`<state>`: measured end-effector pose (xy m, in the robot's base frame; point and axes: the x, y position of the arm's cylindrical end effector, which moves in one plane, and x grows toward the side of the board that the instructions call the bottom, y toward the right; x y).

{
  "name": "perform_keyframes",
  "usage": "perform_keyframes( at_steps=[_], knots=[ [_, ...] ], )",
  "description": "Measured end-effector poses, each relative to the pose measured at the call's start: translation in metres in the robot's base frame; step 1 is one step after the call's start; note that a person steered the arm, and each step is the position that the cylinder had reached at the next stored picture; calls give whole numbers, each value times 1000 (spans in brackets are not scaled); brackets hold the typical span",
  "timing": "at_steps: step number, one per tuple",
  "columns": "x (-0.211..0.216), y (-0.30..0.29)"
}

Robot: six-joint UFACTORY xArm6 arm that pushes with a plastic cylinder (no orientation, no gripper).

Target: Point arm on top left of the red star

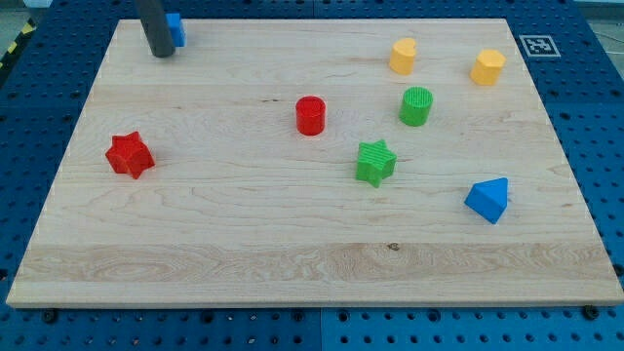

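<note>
Red star (130,155) at nine o'clock on the tabletop (224,244). My tip (161,54) near eleven o'clock, well apart from it, just beside a partly hidden blue block (176,27). No fingers on this rod, so nothing spread or pinched.

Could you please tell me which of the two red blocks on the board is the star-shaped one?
The red star lies near the view's left edge, with points around it; the red cylinder near the middle is round. My tip is well apart from the star.
</note>
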<state>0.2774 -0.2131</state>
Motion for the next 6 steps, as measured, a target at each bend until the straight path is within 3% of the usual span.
perform_keyframes(
  at_steps=[4,6],
  knots=[
    [140,-14],
    [202,-62]
  ],
)
